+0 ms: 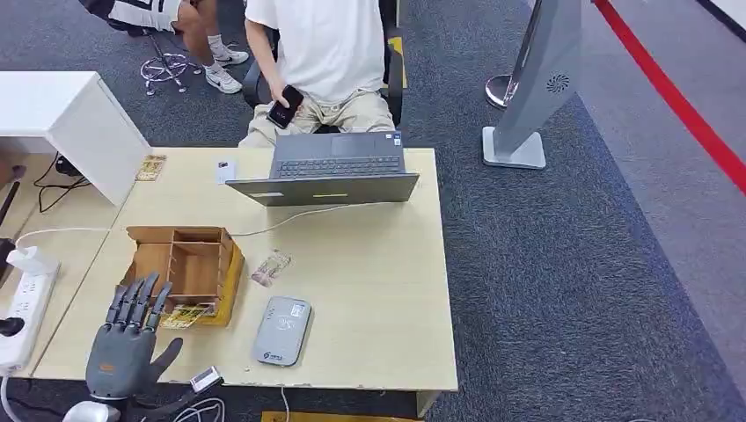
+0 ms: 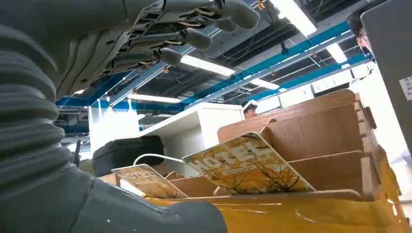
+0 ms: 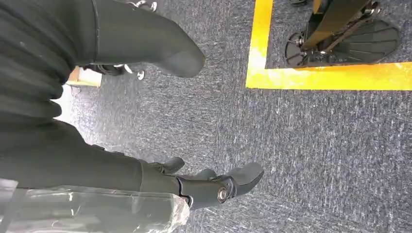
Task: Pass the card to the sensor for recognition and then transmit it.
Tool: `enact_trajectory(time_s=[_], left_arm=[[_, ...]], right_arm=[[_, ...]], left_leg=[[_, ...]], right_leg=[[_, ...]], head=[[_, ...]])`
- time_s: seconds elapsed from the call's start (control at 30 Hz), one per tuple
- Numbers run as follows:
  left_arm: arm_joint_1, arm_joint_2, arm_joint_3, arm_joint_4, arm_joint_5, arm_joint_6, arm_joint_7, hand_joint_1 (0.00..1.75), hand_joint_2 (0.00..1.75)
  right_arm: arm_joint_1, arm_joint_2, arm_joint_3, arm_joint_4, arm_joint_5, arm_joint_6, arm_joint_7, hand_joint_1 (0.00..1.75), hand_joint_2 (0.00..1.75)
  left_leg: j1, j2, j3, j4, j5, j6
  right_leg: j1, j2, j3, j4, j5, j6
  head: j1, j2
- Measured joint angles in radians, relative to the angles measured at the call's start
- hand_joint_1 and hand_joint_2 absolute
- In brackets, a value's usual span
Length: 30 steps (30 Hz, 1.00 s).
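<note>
My left hand [image 1: 123, 338] hovers over the table's near left corner, fingers spread and holding nothing, just short of the wooden card box [image 1: 185, 259]. A yellow hotel card [image 1: 185, 316] leans out of the box's front, right before the fingertips. In the left wrist view the same hotel card [image 2: 248, 167] stands close ahead, a second card [image 2: 148, 180] beside it, with the fingers [image 2: 194, 36] stretched above. The grey card sensor [image 1: 281, 330] lies flat on the table to the right of the box. My right hand [image 3: 194, 187] hangs over the carpet, holding nothing, fingers loosely bent.
An open laptop [image 1: 339, 176] stands at the table's far edge, with a seated person [image 1: 321, 53] holding a phone behind it. A patterned card lies just right of the box. A power strip [image 1: 22, 303] sits on the left. A white cabinet [image 1: 70, 114] stands at the far left.
</note>
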Motion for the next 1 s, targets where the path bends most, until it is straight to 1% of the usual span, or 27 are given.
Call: enact_trajectory(time_s=[0.03, 0.07, 0.13, 0.57, 0.87, 0.9, 1.0], left_arm=[[-0.001, 0.006, -0.024, 0.0, 0.002, 0.0, 0.013, 0.0, 1.75], [-0.001, 0.019, -0.054, 0.0, 0.012, 0.0, 0.039, 0.0, 1.75], [-0.001, 0.029, -0.07, 0.0, 0.017, 0.0, 0.048, 0.0, 1.75], [-0.003, 0.044, -0.074, 0.001, 0.005, 0.0, 0.076, 0.0, 1.75], [-0.005, 0.044, -0.074, 0.001, 0.016, 0.0, 0.075, 0.0, 1.75], [-0.005, 0.044, -0.074, 0.001, 0.016, 0.0, 0.075, 1.75, 1.75], [-0.007, 0.044, -0.074, 0.001, 0.016, 0.0, 0.074, 1.75, 1.75]], right_arm=[[0.0, -0.001, 0.0, 0.0, 0.0, 0.0, 0.0, 0.0, 1.75], [0.0, -0.002, 0.0, 0.0, 0.0, 0.0, 0.0, 0.0, 1.75], [0.0, -0.002, 0.001, 0.0, 0.002, 0.0, 0.0, 0.0, 1.75], [0.0, -0.003, 0.001, 0.0, 0.002, 0.0, 0.0, 0.0, 1.75], [0.0, -0.003, 0.001, 0.0, 0.002, 0.0, 0.002, 0.0, 1.75], [0.0, -0.003, 0.001, 0.0, 0.002, 0.0, 0.002, 0.0, 1.75], [0.0, -0.003, 0.001, 0.0, 0.002, 0.0, 0.002, 0.0, 1.75]], left_leg=[[0.0, 0.0, 0.0, 0.0, 0.0, 0.0], [0.0, 0.0, 0.0, 0.0, 0.0, 0.0], [0.0, 0.0, 0.0, 0.0, 0.0, 0.0], [0.0, 0.0, 0.0, 0.0, 0.0, 0.0], [0.0, 0.0, 0.0, 0.0, 0.0, 0.0], [0.0, 0.0, 0.0, 0.0, 0.0, 0.0], [0.0, 0.0, 0.0, 0.0, 0.0, 0.0]], right_leg=[[0.0, 0.0, 0.0, 0.0, 0.0, 0.0], [0.0, 0.0, 0.0, 0.0, 0.0, 0.0], [0.0, 0.0, 0.0, 0.0, 0.0, 0.0], [0.0, 0.0, 0.0, 0.0, 0.0, 0.0], [0.0, 0.0, 0.0, 0.0, 0.0, 0.0], [0.0, 0.0, 0.0, 0.0, 0.0, 0.0], [0.0, 0.0, 0.0, 0.0, 0.0, 0.0]], head=[[0.0, 0.0], [0.0, 0.0], [0.0, 0.0], [0.0, 0.0], [0.0, 0.0], [0.0, 0.0], [0.0, 0.0]])
